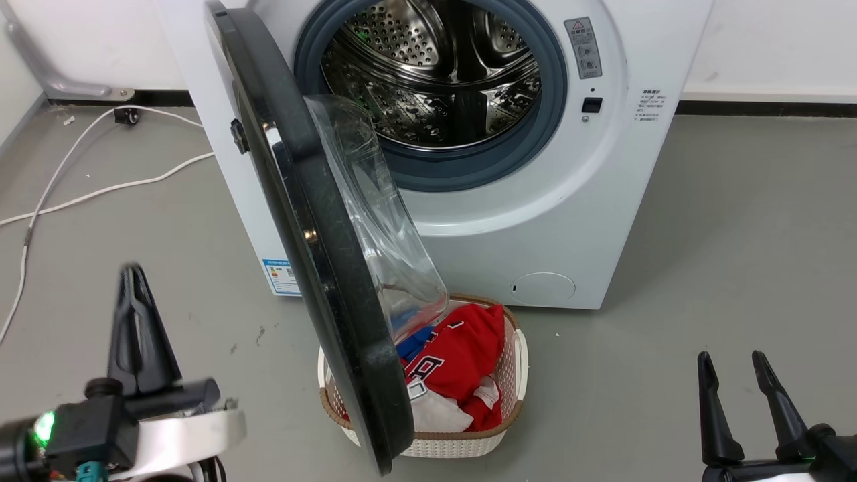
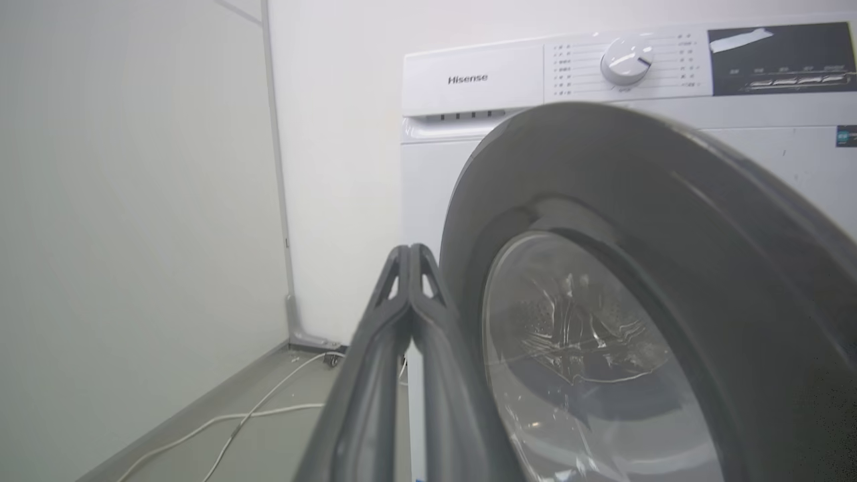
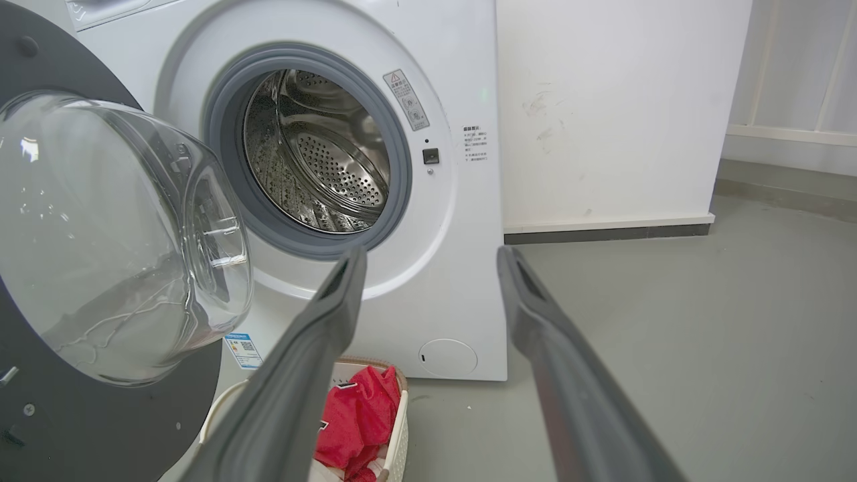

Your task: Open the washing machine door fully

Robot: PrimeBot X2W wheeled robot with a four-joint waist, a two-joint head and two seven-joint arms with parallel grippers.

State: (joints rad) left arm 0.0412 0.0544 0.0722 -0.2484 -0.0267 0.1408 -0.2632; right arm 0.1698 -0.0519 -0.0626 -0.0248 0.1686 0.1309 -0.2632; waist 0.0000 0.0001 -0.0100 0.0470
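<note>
Left claw [image 1: 132,273], at eight o'clock in the head view, is pinched closed on nothing. Right claw [image 1: 731,358], at four o'clock, gapes empty. The washing machine door [image 1: 315,268] stands at centre, swung partway out over a laundry basket [image 1: 462,445] at six o'clock.

Bright, even indoor light – soft shadows, glare on the door glass [image 1: 375,221], wrist views slightly soft.
</note>
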